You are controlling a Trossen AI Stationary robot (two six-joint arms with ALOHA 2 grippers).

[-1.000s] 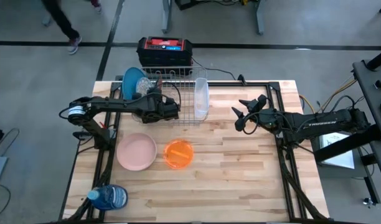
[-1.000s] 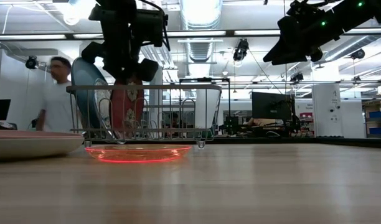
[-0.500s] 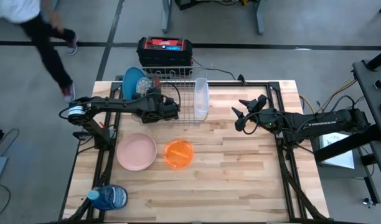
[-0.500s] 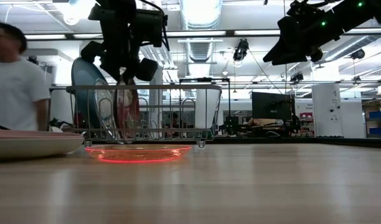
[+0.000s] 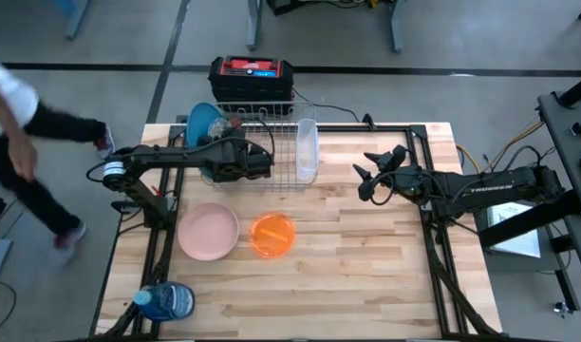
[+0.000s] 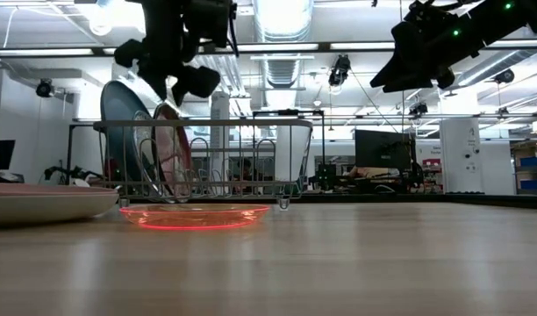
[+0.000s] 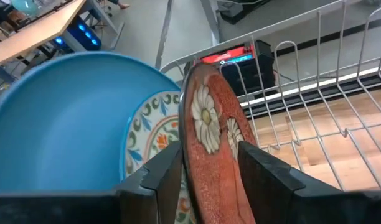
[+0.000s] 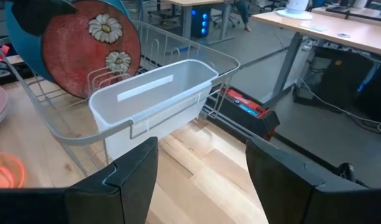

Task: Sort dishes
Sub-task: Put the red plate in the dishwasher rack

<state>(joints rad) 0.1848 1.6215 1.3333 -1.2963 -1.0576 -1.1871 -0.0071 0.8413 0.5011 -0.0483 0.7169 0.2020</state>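
Note:
A red plate with daisies (image 7: 210,134) stands on edge in the wire dish rack (image 5: 283,133), tilted against an ornate patterned plate (image 7: 147,127). Behind that stands a large blue plate (image 7: 60,124). My left gripper (image 6: 168,77) hangs open just above the red plate's rim, a finger on each side, touching nothing. On the table's near left lie a pink dish (image 5: 209,231) and an orange bowl (image 5: 271,234). My right gripper (image 5: 371,174) waits open, raised over the table's right part.
A white plastic caddy (image 8: 153,99) hangs on the rack's right end. A blue water bottle (image 5: 167,301) lies at the near left corner. A red and black box (image 5: 251,74) sits behind the table. A person (image 5: 15,142) walks past on the left.
My left gripper has opened, let go of the red plate and risen a little. The plate, held upright before, now leans toward the patterned plate in the rack. A person has walked along the table's left side.

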